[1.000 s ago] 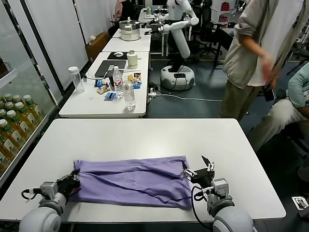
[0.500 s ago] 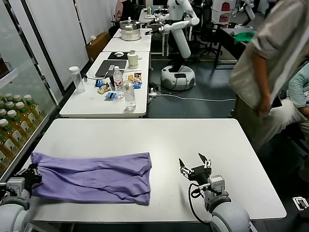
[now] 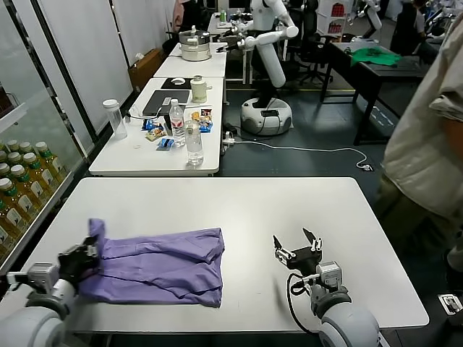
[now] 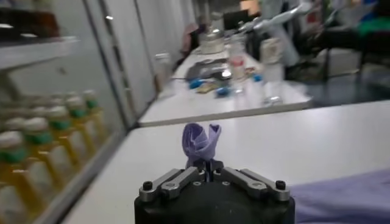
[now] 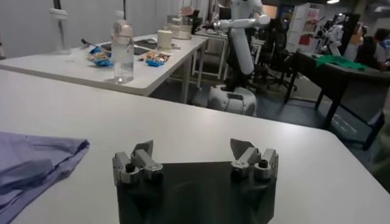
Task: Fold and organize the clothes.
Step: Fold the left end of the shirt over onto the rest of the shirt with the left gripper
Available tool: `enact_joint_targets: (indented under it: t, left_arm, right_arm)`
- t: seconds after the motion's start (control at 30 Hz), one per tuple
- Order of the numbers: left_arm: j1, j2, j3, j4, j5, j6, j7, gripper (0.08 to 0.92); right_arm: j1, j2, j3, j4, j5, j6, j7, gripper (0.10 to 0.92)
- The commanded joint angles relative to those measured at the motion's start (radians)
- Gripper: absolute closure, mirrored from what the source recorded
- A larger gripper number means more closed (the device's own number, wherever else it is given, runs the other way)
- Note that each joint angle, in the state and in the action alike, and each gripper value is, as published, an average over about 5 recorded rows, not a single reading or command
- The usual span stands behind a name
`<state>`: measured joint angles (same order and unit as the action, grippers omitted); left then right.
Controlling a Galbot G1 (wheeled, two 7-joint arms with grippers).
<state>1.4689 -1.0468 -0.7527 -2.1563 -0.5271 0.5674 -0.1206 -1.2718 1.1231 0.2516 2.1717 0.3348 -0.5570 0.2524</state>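
The lavender T-shirt (image 3: 155,264) lies bunched in a folded band on the left front part of the white table (image 3: 217,202). My left gripper (image 3: 85,254) is shut on the shirt's left end, and a tuft of fabric (image 3: 96,228) stands up above the jaws. In the left wrist view that tuft (image 4: 200,141) rises from the closed left gripper (image 4: 207,165). My right gripper (image 3: 298,246) stands open and empty above the table, well apart from the shirt's right edge. From the right wrist, the right gripper (image 5: 192,149) shows spread fingers, with the shirt (image 5: 33,161) off to one side.
A second table (image 3: 130,155) behind holds water bottles (image 3: 194,141), snacks and a laptop. Shelves of drink bottles (image 3: 18,188) line the left. A person (image 3: 434,144) stands close at the right. Another robot (image 3: 268,43) and a green cloth (image 3: 375,56) are far back.
The shirt slid left away from the right gripper. The left gripper then came back rightward with the shirt's left end raised. The right gripper stayed open in place. The person moved right.
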Motion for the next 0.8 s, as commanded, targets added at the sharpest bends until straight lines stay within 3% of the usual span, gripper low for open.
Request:
enact_joint_targets:
  t: [0.03, 0.37, 0.8]
  left_arm:
    - [-0.104, -0.091, 0.267, -0.074, -0.118, 0.015, -0.014, 0.892]
    - [-0.190, -0.170, 0.395, 0.015, -0.033, 0.015, -0.043, 0.892]
    - [-0.228, -0.194, 0.456, 0.042, -0.021, 0.016, -0.055, 0.892]
  right_arm:
    - [-0.003, 0.000, 0.005, 0.009, -0.002, -0.005, 0.003, 0.203]
    - [-0.010, 0.002, 0.009, 0.022, -0.005, -0.015, 0.010, 0.203]
    - [-0.012, 0.002, 0.019, 0.023, -0.006, -0.018, 0.010, 0.203]
